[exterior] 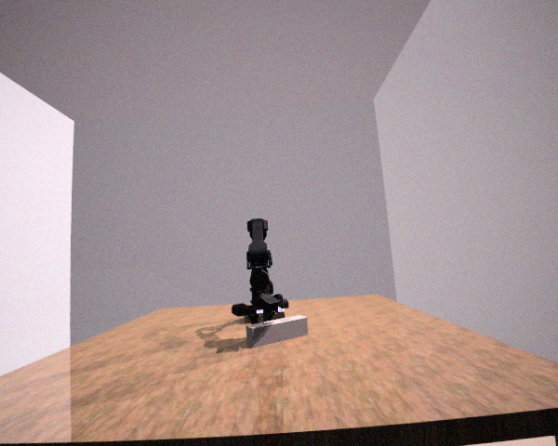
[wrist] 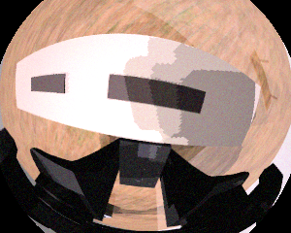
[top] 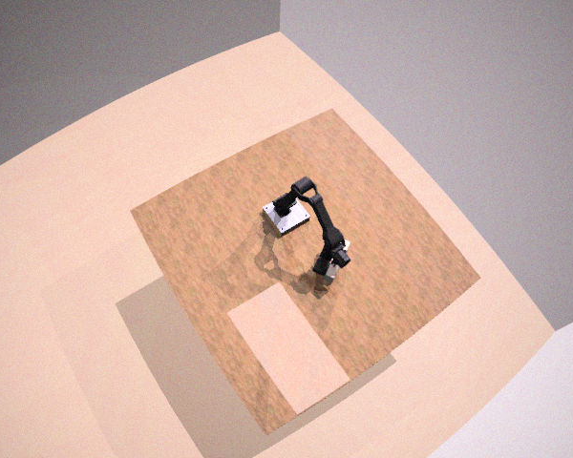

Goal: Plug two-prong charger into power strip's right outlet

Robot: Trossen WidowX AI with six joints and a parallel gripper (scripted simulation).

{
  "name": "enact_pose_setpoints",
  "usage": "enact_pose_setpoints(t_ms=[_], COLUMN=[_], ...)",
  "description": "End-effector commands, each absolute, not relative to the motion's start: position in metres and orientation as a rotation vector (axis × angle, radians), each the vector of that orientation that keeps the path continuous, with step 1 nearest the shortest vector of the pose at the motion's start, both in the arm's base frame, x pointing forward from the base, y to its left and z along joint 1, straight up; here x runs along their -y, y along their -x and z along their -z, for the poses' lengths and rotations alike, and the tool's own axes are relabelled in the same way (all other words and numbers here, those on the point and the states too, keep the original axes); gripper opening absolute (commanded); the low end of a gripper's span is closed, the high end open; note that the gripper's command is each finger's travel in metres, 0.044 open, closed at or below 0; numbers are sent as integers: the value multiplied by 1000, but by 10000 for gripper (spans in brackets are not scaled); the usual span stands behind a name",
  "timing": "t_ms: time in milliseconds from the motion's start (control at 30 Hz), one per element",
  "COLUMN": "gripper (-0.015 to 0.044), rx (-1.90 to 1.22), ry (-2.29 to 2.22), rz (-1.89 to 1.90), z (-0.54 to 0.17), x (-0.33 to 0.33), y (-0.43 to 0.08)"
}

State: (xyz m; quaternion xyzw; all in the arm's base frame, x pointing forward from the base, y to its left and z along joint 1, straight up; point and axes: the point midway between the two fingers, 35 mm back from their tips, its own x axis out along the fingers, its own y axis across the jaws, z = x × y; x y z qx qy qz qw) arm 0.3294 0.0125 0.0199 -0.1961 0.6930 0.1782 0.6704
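Note:
My gripper (top: 331,262) (exterior: 266,318) (wrist: 142,144) is shut on the charger, low at the long side of the power strip. The charger (wrist: 144,162) is a small dark block between the fingers. Its far end meets the strip's near edge in the wrist view, and its prongs are not visible. The power strip (top: 330,272) (exterior: 277,332) (wrist: 87,55) is a long white block on the table, partly in the arm's shadow. Its top shows a short dark recess (wrist: 48,83) at the left and a longer one (wrist: 155,93) near the middle. Contact between charger and strip is unclear.
The wooden table (top: 218,212) (exterior: 365,374) carries the arm's white base plate (top: 292,217) behind the strip. A pale rectangle (top: 286,347) lies toward one table corner in the top view. The arm arches over from the base and covers part of the strip there.

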Motion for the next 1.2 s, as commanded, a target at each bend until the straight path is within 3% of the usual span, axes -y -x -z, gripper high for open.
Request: enact_pose_setpoints(t_ms=[0, 1167], gripper=[0, 0], rx=[-1560, -1559], ry=[441, 440], rz=[-397, -397], z=[-21, -21], x=[-13, -19], y=[-332, -342])
